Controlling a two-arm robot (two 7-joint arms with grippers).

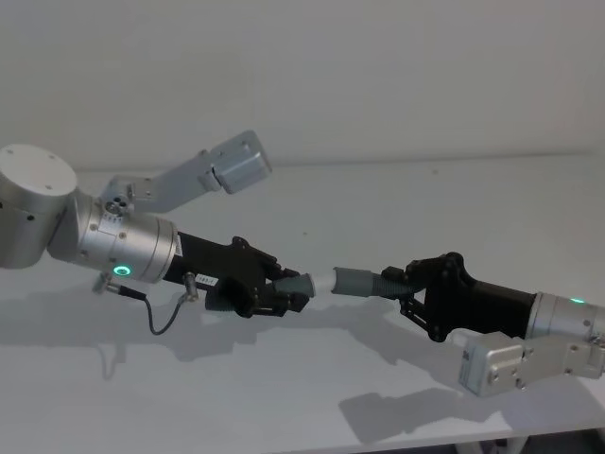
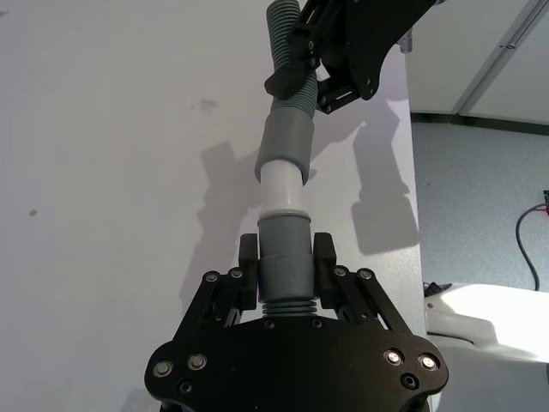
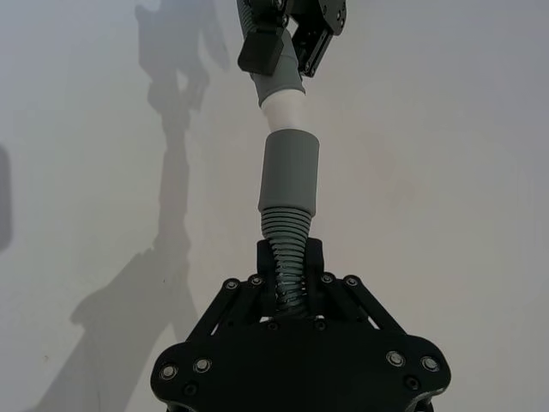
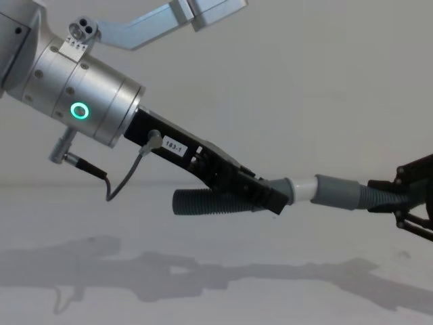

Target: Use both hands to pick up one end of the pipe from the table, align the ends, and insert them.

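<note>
Both pipe pieces hang above the white table point(image 1: 284, 397), held end to end. My left gripper point(image 1: 295, 289) is shut on the grey cuff point(image 2: 285, 262) of one piece, whose ribbed body point(image 4: 203, 202) trails back under the fingers. Its white tip point(image 2: 281, 189) points at the other piece's wider grey socket cuff point(image 2: 286, 146) and meets its mouth; most of the white still shows. My right gripper point(image 1: 405, 284) is shut on the ribbed hose point(image 3: 289, 270) just behind that socket cuff point(image 3: 289, 172). The two pieces stand at a slight angle to each other.
Grey camera housings stick out from both wrists point(image 1: 236, 161) point(image 1: 492, 364). A thin cable point(image 1: 165, 312) loops under the left arm's silver cylinder. The table's front edge point(image 1: 425, 437) runs close below the right arm. Floor point(image 2: 480, 215) lies beyond the table's front edge.
</note>
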